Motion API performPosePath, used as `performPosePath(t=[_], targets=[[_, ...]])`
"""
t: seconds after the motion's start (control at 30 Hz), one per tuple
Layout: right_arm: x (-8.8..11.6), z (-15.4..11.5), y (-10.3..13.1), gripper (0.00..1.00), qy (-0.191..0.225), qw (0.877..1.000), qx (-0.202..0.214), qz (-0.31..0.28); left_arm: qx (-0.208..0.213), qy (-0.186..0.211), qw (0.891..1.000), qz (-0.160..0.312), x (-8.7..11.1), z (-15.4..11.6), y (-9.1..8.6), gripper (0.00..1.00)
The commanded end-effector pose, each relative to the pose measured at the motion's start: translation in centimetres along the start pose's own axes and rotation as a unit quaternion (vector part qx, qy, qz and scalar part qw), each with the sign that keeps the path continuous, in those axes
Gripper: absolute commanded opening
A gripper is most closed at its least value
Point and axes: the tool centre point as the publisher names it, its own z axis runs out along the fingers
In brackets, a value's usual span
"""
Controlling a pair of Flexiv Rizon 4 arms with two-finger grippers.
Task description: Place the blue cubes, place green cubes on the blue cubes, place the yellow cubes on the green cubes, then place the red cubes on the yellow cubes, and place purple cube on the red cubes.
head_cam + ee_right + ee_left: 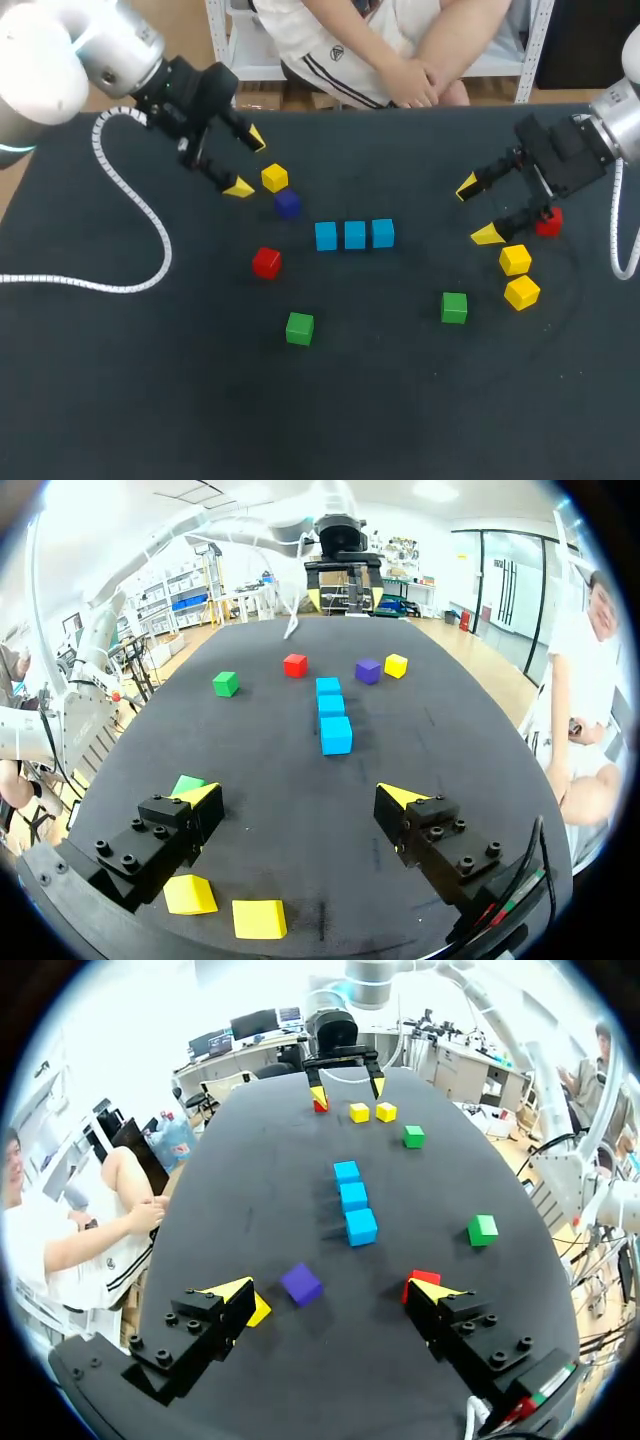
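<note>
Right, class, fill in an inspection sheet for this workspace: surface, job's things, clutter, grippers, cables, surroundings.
Surface: dark table, flat.
Job's things: blue cubes, three in a row mid-table, nothing stacked; green cubes, two, loose nearer the robot; yellow cubes, two by the right gripper, one by the left gripper; red cubes, one left of the row, one beside the right gripper; purple cube, near the left gripper.
Clutter: nothing seen.
Grippers: both open, empty.
Cables: white coiled cable lying on the table's left part.
Surroundings: nothing seen reaching over the table.
</note>
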Motion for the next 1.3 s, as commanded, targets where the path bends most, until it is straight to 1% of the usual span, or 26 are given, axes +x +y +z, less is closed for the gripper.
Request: performPosePath(t=[0.03, 0.13, 0.17, 0.23, 0.27, 0.33, 0.47, 0.57, 0.7, 0.77, 0.9, 1.07, 1.17, 1.23, 1.3], targets=[[0.0, 0.0, 0.0, 1.00, -0.001, 1.000, 0.001, -0.001, 0.017, 0.001, 1.000, 0.001, 0.0, 0.0, 0.5, 1.00], [0.0, 0.0, 0.0, 1.00, -0.001, 1.000, 0.001, -0.001, 0.017, 0.001, 1.000, 0.001, 0.0, 0.0, 0.5, 1.00], [-0.9, 0.5, 0.3, 1.00, 0.012, 1.000, -0.010, -0.010, 0.017, 0.001, 1.000, 0.001, 0.0, 0.0, 0.5, 1.00], [-2.2, 1.9, 1.2, 1.00, 0.061, 0.997, -0.029, -0.027, 0.017, 0.001, 1.000, 0.001, 0.0, 0.0, 0.5, 1.00], [-2.6, 2.5, 1.8, 1.00, 0.082, 0.996, -0.032, -0.028, 0.017, 0.001, 1.000, 0.001, 0.0, 0.0, 0.5, 1.00], [-2.7, 3.3, 3.0, 1.00, 0.109, 0.993, -0.039, -0.020, 0.017, 0.001, 1.000, 0.001, 0.0, 0.0, 0.5, 1.00], [-2.1, 4.2, 5.8, 1.00, 0.177, 0.983, -0.040, 0.001, 0.017, 0.001, 1.000, 0.001, 0.0, 0.0, 0.5, 1.00], [-1.1, 3.7, 7.8, 1.00, 0.218, 0.975, -0.032, 0.021, 0.017, 0.001, 1.000, 0.001, 0.0, 0.0, 0.5, 1.00], [0.3, 2.5, 9.9, 1.00, 0.248, 0.968, -0.013, 0.037, 0.017, 0.001, 1.000, 0.001, 0.0, 0.0, 0.5, 1.00], [1.1, 1.9, 10.8, 1.00, 0.253, 0.966, -0.009, 0.049, 0.017, 0.001, 1.000, 0.001, 0.0, 0.0, 0.5, 1.00], [2.4, 1.2, 12.9, 1.00, 0.242, 0.968, -0.001, 0.067, 0.017, 0.001, 1.000, 0.001, 0.0, 0.0, 0.5, 1.00], [3.6, 1.2, 14.4, 1.00, 0.226, 0.971, 0.003, 0.070, 0.017, 0.001, 1.000, 0.001, 0.0, 0.0, 0.5, 1.00], [4.3, 1.4, 14.5, 1.00, 0.200, 0.978, 0.013, 0.051, 0.017, 0.001, 1.000, 0.001, 0.0, 0.0, 0.5, 1.00], [4.9, 1.6, 14.2, 1.00, 0.178, 0.983, 0.014, 0.041, 0.017, 0.001, 1.000, 0.001, 0.0, 0.0, 0.5, 1.00], [5.1, 1.9, 13.5, 1.00, 0.145, 0.989, 0.009, 0.034, 0.017, 0.001, 1.000, 0.001, 0.0, 0.0, 0.5, 1.00]])
